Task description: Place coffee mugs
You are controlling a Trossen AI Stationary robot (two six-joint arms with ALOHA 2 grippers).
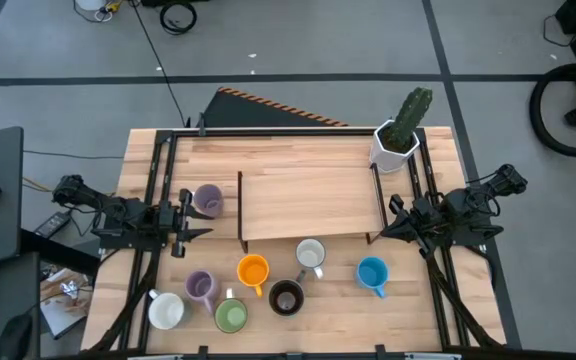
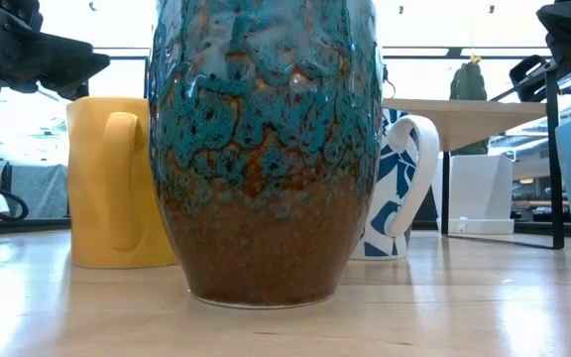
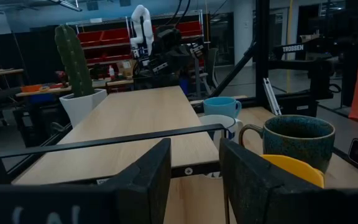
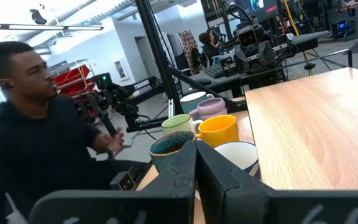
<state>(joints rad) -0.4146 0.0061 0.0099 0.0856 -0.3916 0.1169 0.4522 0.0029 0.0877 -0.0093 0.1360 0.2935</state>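
"TROSSEN" in white on dark frame beam (image 3: pixel 302 48); nothing else legible.

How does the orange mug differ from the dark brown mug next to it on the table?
The orange mug is plain bright orange; the dark brown mug has a mottled teal-over-brown glaze. The orange mug's handle points toward the table's front edge, while the brown one's points toward the shelf. Both stand upright, apart, and ungripped.
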